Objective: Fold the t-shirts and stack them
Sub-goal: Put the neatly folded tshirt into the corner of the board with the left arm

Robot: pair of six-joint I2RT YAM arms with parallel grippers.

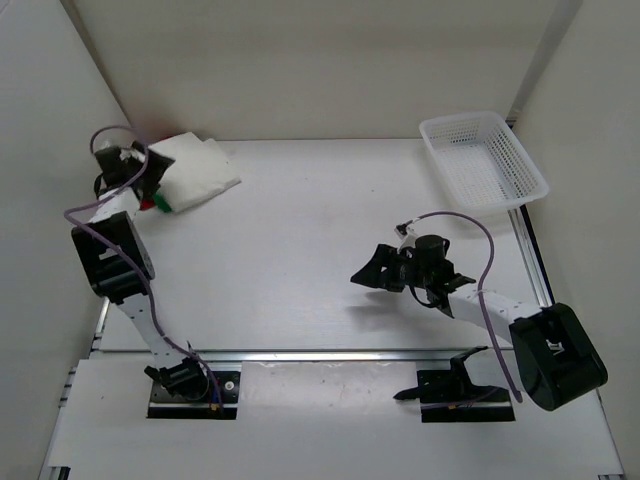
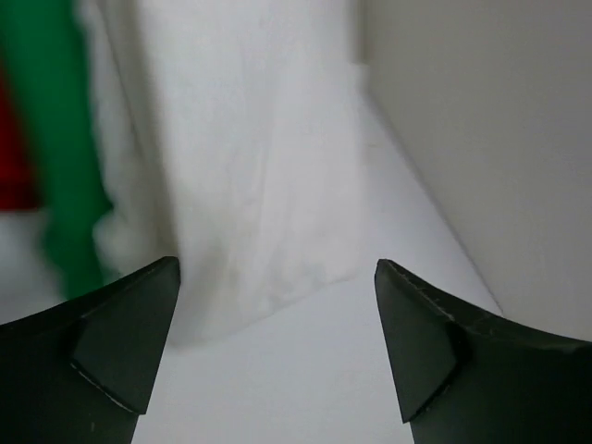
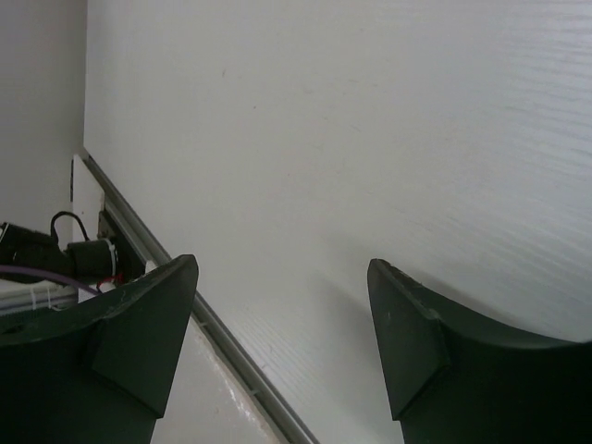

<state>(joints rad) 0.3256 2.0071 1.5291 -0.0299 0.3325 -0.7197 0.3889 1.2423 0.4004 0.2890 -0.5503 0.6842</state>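
The t-shirts lie folded in a pile at the table's far left corner. The white one (image 1: 203, 170) is on top, with slivers of the green one (image 1: 162, 204) and the red one (image 1: 148, 206) showing under its near edge. My left gripper (image 1: 158, 172) hovers at the pile's left edge. In the left wrist view it (image 2: 277, 305) stands open and empty, with the white shirt (image 2: 250, 166) just ahead and the green (image 2: 55, 139) and red (image 2: 14, 148) at the left. My right gripper (image 1: 366, 273) hangs open over bare table at middle right, and the right wrist view shows it (image 3: 282, 314) empty.
A white plastic mesh basket (image 1: 483, 160) stands at the far right corner, nothing visible in it. White walls close in the left, back and right sides. A metal rail (image 3: 185, 296) runs along the table's near edge, by the arm bases.
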